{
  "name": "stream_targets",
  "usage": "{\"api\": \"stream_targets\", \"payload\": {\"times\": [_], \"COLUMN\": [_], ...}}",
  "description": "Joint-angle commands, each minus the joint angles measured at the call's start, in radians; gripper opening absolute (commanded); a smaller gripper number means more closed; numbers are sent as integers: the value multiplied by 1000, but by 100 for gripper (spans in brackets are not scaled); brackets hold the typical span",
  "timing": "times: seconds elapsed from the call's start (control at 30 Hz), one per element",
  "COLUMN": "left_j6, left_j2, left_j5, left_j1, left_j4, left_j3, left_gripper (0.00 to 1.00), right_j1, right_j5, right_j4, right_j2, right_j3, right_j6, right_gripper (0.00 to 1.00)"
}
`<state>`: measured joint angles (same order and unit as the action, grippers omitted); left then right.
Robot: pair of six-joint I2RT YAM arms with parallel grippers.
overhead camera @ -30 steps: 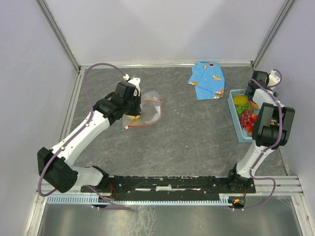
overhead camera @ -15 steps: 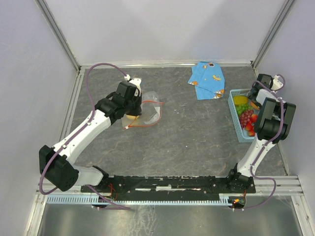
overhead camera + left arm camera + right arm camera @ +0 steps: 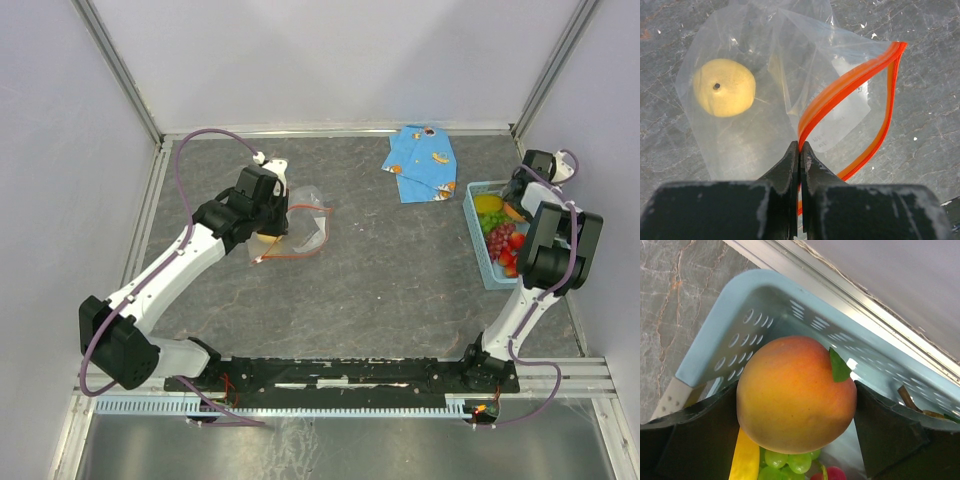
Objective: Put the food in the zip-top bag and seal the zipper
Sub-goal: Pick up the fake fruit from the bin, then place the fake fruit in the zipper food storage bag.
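Your right gripper [image 3: 796,407] straddles the peach [image 3: 790,385] in the basket [image 3: 735,325], can't tell if it's clamped yet. Zip-top bag [image 3: 755,50] lies well off to its left, left gripper [image 3: 800,150] pinching the zipper [image 3: 850,82], mouth gaping toward the right arm.

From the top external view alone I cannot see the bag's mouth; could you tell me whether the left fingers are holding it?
Observer: Yes, the left fingers are shut on the zipper, and the mouth of the zip-top bag stands open in a loop.
Operator: Thank you. Is anything inside?
Observer: One pale yellow apple lies inside.
Operator: And what is between the right fingers, please?
Observer: The peach sits between the right fingers, over the basket. I cannot tell whether it is gripped.
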<state>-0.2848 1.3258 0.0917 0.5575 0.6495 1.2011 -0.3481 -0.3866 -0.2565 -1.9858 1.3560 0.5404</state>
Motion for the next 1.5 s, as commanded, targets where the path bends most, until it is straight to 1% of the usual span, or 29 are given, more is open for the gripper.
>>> {"api": "stream_targets", "payload": {"times": [0.0,0.2,0.4,0.6,0.7,0.93,1.1,1.27,1.47], "left_j6": [55,55,55,56,58,61,64,68,72], "left_j2": [-43,-63,-78,-94,-100,-101,-103,-108,-109], "left_j5": [-29,-43,-49,-70,-75,-84,-92,-93,-96], "left_j1": [-3,-4,-5,-4,-4,-4,-4,-4,-4], "left_j4": [-46,-51,-50,-58,-61,-65,-73,-79,-83], "left_j3": [-3,-9,-11,-17,-20,-23,-28,-32,-34], "left_gripper": [3,3,3,3,3,3,3,3,3], "right_j1": [0,2,24,103,148,333,470,647,887], "right_j5": [18,63,115,166,245,319,359,378,303], "right_j4": [23,15,12,-20,-29,-53,-45,-11,36], "right_j2": [145,262,402,570,661,852,935,955,912], "right_j3": [-38,-106,-213,-303,-352,-430,-455,-451,-406], "right_j6": [-37,-58,-53,-60,-40,-24,-5,7,-9], "right_gripper": [66,63,63,63,62,61,62,62,62]}}
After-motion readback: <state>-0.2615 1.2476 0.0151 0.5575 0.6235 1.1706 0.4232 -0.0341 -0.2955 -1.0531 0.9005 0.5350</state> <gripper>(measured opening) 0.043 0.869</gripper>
